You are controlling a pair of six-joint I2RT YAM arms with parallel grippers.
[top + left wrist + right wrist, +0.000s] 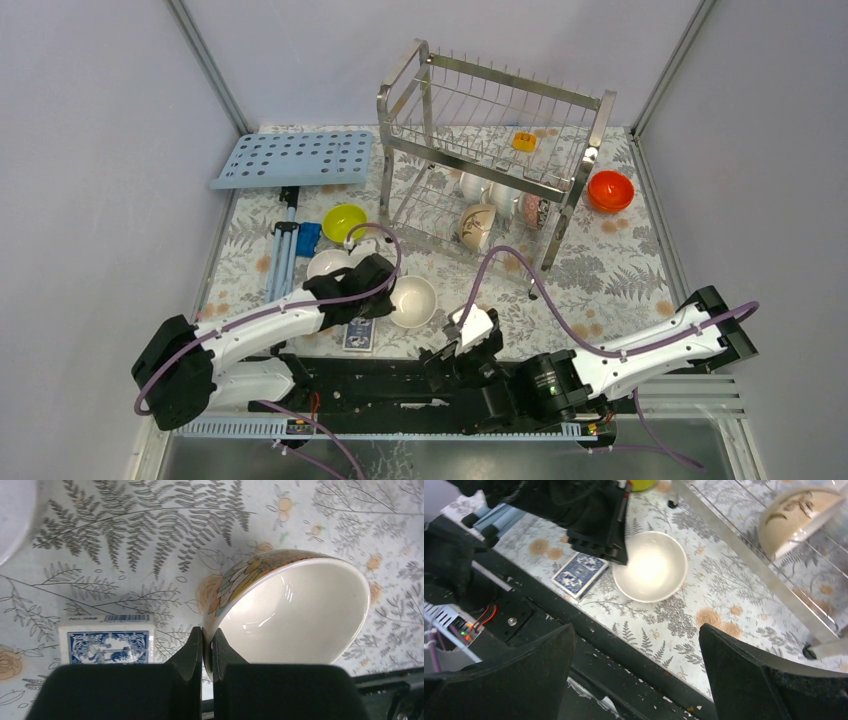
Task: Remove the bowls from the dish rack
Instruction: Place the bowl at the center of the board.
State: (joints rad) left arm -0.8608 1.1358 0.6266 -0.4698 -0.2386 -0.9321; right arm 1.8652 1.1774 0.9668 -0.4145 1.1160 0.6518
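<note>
Several bowls sit in the rack while you place one on the table.
Your left fingers pinch the rim of the patterned bowl, apparently to set it upright beside the card box; your right fingers hang wide apart, empty.

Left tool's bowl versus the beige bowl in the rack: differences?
The gripped bowl is outside the dish rack, mouth up, rim pinched by the left tool; the beige bowl stands on edge inside it. The gripped bowl's outside is orange-patterned; the beige bowl bears a dark sprig. Both round.
</note>
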